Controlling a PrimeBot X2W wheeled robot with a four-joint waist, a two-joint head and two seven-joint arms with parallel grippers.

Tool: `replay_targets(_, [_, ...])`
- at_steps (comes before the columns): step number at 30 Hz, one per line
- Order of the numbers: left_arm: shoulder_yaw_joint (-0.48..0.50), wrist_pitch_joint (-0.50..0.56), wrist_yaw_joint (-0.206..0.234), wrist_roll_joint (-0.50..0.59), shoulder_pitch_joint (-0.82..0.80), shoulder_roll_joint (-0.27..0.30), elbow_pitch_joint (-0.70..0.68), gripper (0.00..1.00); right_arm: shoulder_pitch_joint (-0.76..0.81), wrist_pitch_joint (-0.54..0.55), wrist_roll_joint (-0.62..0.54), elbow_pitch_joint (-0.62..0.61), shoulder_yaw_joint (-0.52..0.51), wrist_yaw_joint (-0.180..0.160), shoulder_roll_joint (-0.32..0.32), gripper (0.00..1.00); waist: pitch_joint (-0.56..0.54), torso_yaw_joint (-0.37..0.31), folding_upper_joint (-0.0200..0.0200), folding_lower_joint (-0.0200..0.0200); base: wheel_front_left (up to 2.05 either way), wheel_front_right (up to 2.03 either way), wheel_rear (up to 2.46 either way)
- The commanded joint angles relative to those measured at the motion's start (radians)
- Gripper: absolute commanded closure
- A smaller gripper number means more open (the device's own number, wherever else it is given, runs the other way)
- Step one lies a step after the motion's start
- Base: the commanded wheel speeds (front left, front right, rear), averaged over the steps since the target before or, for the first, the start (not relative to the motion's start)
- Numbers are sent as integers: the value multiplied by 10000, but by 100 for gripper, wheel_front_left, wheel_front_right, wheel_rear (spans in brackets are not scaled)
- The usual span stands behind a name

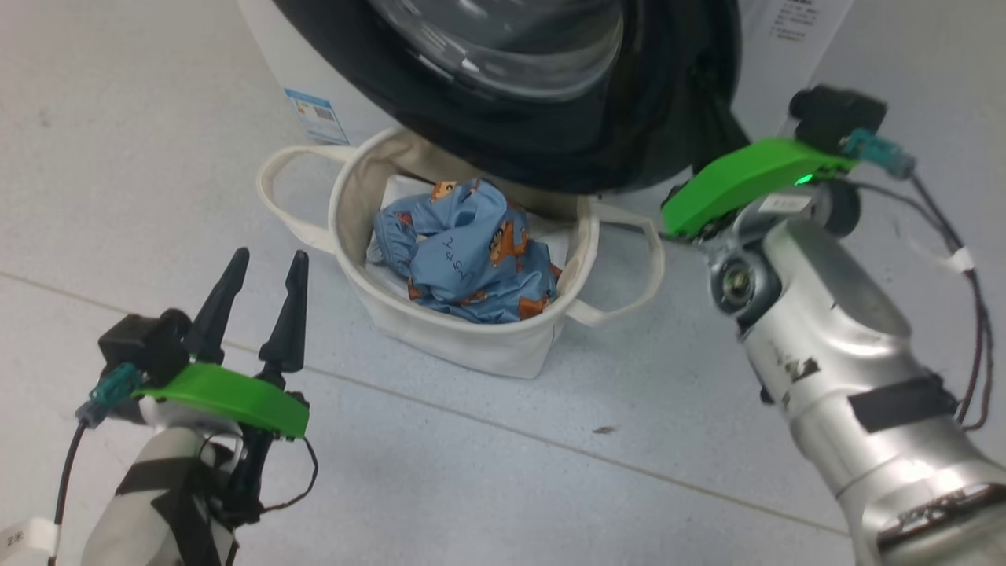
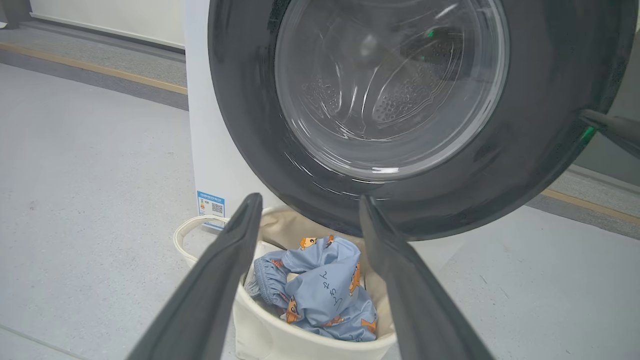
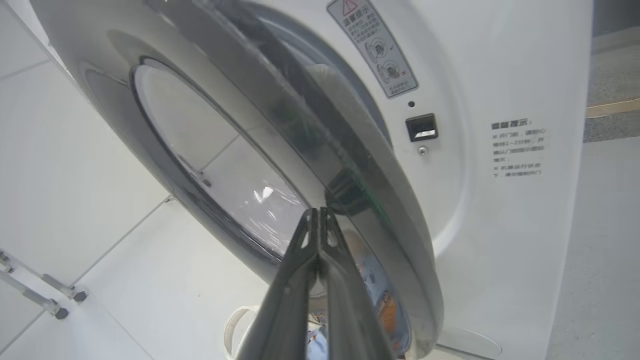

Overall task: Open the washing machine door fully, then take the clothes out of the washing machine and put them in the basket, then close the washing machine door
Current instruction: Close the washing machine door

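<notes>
The washing machine door, a black ring around bulging glass, stands partly open at an angle to the white washing machine and overhangs the basket. The light blue clothes lie crumpled inside the basket. My left gripper hovers open and empty over the floor to the basket's left, and the clothes show between its fingers. My right gripper is shut on nothing, its tips against the door near the free edge. In the left wrist view the right gripper reaches the door at its right rim.
A white folded sheet lies under the clothes in the basket. The machine's latch slot is exposed beside the door. Metal frame legs stand on the floor at the left of the right wrist view. Grey tiled floor surrounds the basket.
</notes>
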Motion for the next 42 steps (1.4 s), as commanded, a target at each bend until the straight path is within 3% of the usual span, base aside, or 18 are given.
replay_targets(1, [294,-120,-57,16,-423,226,-299,0,-488,-123,-217,-159,-213,-2,175,100,216,-18,0,0,0,0,0])
replay_targets(9, [75,-120,-57,-17,-787,58,-231,0,-1243,-123,-1602,460,-1703,-2,175,100,695,106,0,0,0,0,0])
replay_targets(18, [71,-120,-57,-92,-940,-94,-185,0,-1784,-124,-2291,738,-2730,-2,175,100,1049,234,0,0,0,0,0])
replay_targets(31, [53,-120,-58,-100,-928,-260,-168,0,-2488,-124,-2979,1229,-3806,-2,175,100,1366,399,0,0,0,0,0])
replay_targets(36, [118,-120,-58,-87,-935,-282,-194,0,-2579,-124,-3122,1386,-3754,-2,175,100,1367,410,0,0,0,0,0])
replay_targets(37, [132,-120,-58,-80,-929,-282,-194,0,-2566,-124,-3158,1382,-3705,-2,175,33,1354,408,0,0,0,0,0])
replay_targets(38, [132,-120,-58,-80,-929,-282,-194,0,-2566,-124,-3158,1382,-3705,-2,175,33,1354,408,0,0,0,0,0])
replay_targets(39, [155,-120,-58,-83,-924,-278,-191,0,-2547,-124,-3177,1370,-3669,-2,175,3,1343,399,0,0,0,0,0])
replay_targets(42, [338,-120,-58,-106,-901,-193,-23,0,-2463,-124,-2874,1409,-3345,-2,175,0,1311,279,0,0,0,0,0])
